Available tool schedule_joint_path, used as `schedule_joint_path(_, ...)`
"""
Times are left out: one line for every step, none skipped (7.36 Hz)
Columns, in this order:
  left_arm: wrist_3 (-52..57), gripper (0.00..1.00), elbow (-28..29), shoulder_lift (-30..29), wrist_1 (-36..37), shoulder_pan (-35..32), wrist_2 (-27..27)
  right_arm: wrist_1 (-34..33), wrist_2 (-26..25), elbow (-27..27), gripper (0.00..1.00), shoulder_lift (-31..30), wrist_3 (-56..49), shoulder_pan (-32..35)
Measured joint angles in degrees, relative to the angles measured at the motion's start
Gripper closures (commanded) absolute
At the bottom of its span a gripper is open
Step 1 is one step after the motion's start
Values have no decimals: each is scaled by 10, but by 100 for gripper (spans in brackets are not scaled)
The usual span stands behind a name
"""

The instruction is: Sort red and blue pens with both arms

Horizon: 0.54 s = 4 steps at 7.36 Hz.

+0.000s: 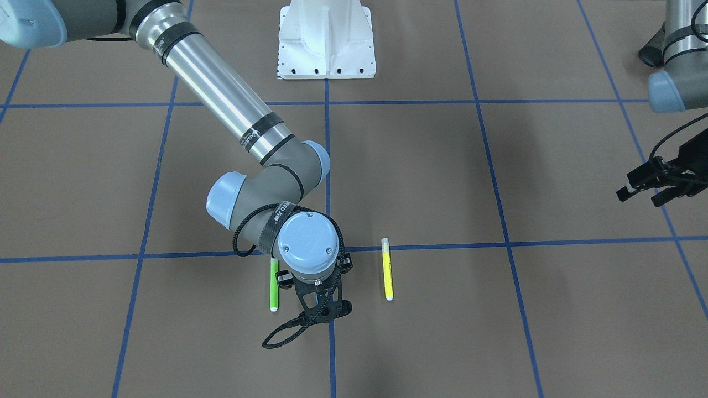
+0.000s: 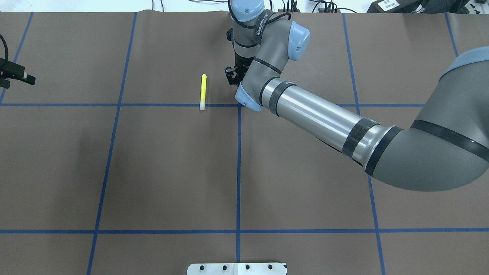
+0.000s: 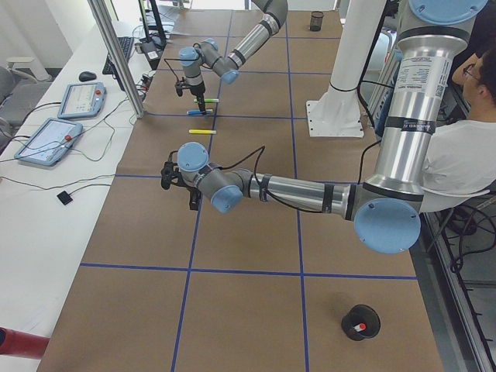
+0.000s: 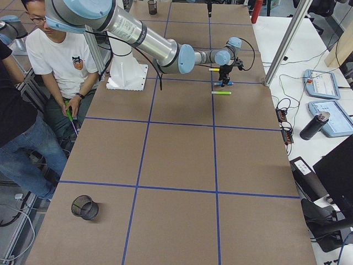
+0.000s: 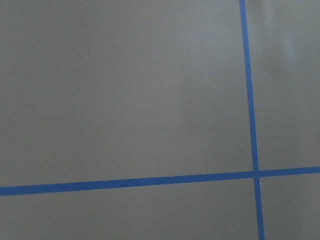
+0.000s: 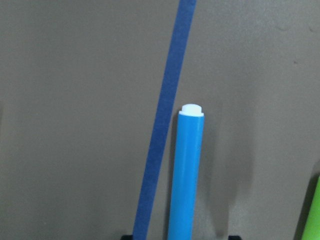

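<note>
- Right claw (image 2: 232, 77): pointed down over the far row of the table (image 1: 498, 331). Dark finger tips at the 6 o'clock edge of its wrist view stood apart, one on each side of the blue pen, not yet closed on it.
- Blue pen (image 6: 185, 175): lay flat on the table and ran from 6 to 12 o'clock in the right wrist view, white end plug at 12. A blue tape line (image 6: 165, 125) lay just beside it, on its 9 o'clock side.
- Green marker (image 1: 274, 284): lay near the right claw at 9 o'clock in the front-facing view. It is not part of the sort.
- Yellow marker (image 1: 387, 271): lay at 3 o'clock of the right claw, a little farther off, parallel to the green one.
- Left claw (image 1: 641, 194): hung at the 3 o'clock edge of the front-facing view, well apart from the pens. Its fingers appeared apart and held nothing.
- Red pen (image 3: 356, 330): a red-tipped item stood in a black cup (image 3: 372, 316) at the table's left end. It was probably the red pen, already sorted, but too small to confirm.
- Step in hand, as judged: grasping the blue pen.
  - Descend straight and keep the barrel centred between the fingers.
  - Close across the barrel's middle so the pen lifts level.
  - Avoid nudging the green marker.
  - Lift vertically before carrying.
</note>
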Motion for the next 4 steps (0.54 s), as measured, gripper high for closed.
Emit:
schedule_joint_path(0, 1, -3, 2, 0, 0, 0, 9, -8, -4, 44, 0, 1, 0)
schedule_joint_path(0, 1, -8, 6, 1, 0, -1, 14, -11, -6, 65, 0, 2, 0)
schedule_joint_path(0, 1, -12, 9, 1, -1, -1, 17, -12, -7, 81, 0, 2, 0)
schedule_joint_path(0, 1, -17, 12, 1, -1, -1, 18, -13, -7, 88, 0, 3, 0)
